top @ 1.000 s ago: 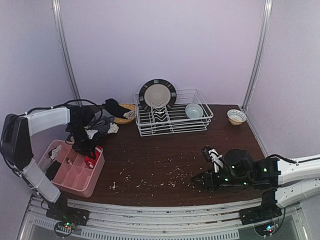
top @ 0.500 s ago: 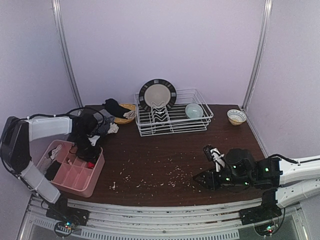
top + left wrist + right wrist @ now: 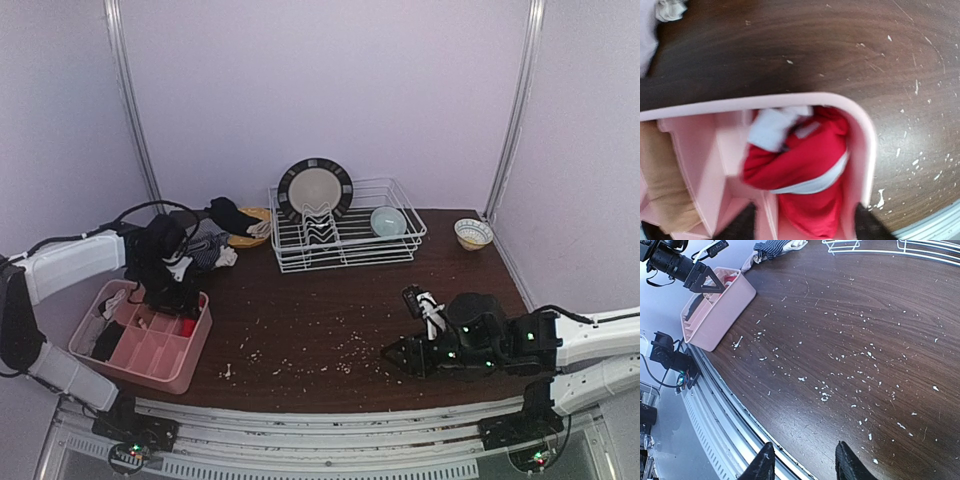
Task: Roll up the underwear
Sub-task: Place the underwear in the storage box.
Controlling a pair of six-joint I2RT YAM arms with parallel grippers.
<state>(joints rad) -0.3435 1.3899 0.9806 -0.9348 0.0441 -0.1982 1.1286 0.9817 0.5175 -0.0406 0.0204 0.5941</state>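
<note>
**Item 1 — left gripper (image 3: 807, 227).** It is poised over the far right corner of the pink tray (image 3: 165, 370), wrist turned downward, forearm reaching in from the left edge with the elbow bent. The fingers stand apart, one on either side of the load, and clamp nothing.

**Item 2 — red underwear (image 3: 805, 165).** A bundle with a white waistband, sitting in the tray's corner compartment against the curved wall. The roll looks loose, with a white flap sticking out at the top. Judgement: the step in hand is letting go. It is best done by lifting straight up with the fingers kept wide so neither tip snags the cloth and drags the roll open.

**Item 3 — tan cloth (image 3: 665, 175).** It lies in a compartment further along the tray.

**Item 4 — striped underwear (image 3: 205, 250).** It is heaped with dark pieces on the table (image 3: 320, 300) just behind the tray, unrolled — probably next to be fetched.

**Item 5 — dish rack (image 3: 345, 240).** It stands at centre rear and holds a plate (image 3: 315, 188) upright.

**Item 6 — right gripper (image 3: 805, 462).** It is held low over the near right of the crumb-strewn table, pointing left, with the arm folded close to its base. The fingers are parted and hold nothing.
</note>
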